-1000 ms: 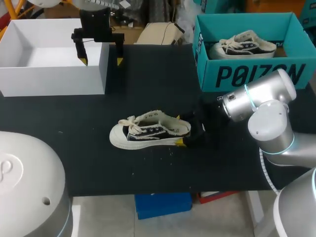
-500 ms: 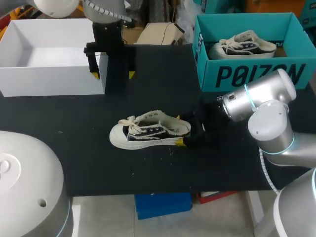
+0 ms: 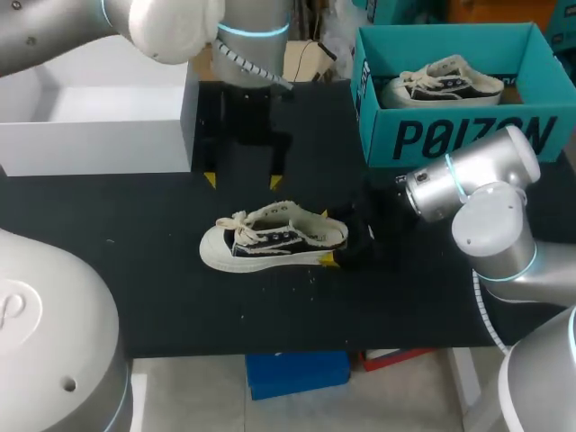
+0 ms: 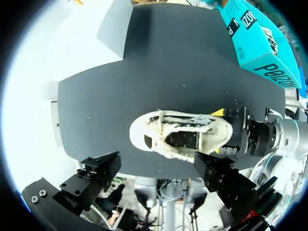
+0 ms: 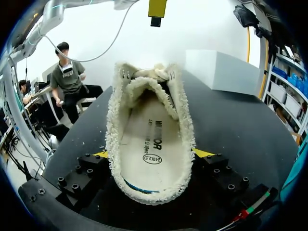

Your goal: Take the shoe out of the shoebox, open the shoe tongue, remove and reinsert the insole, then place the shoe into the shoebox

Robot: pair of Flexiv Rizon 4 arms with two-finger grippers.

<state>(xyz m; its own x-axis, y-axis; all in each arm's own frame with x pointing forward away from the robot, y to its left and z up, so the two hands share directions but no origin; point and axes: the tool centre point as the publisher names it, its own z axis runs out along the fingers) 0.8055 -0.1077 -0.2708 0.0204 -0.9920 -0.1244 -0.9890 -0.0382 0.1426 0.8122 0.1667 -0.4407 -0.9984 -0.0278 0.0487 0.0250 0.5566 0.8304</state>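
The shoe (image 3: 270, 241) stands upright on the black counter (image 3: 162, 297), out of the teal shoebox (image 3: 468, 139), toe toward the left arm's side. The right hand (image 5: 151, 154) is closed on the heel, one yellow finger pressing each side. This grip likely serves as a clamp, so the shoe cannot slide while the other arm works inside it.

The left hand (image 3: 243, 181) hovers above the counter just behind the shoe, fingers spread wide and holding nothing. The opening faces up toward it, giving access to the tongue (image 5: 147, 84) and the insole (image 5: 149, 144), which lies flat in place. The laces (image 3: 236, 220) are tied in a bow near the toe.

A second shoe (image 3: 443, 79) rests in the shoebox. A white box (image 3: 90, 135) stands well apart at the far left.
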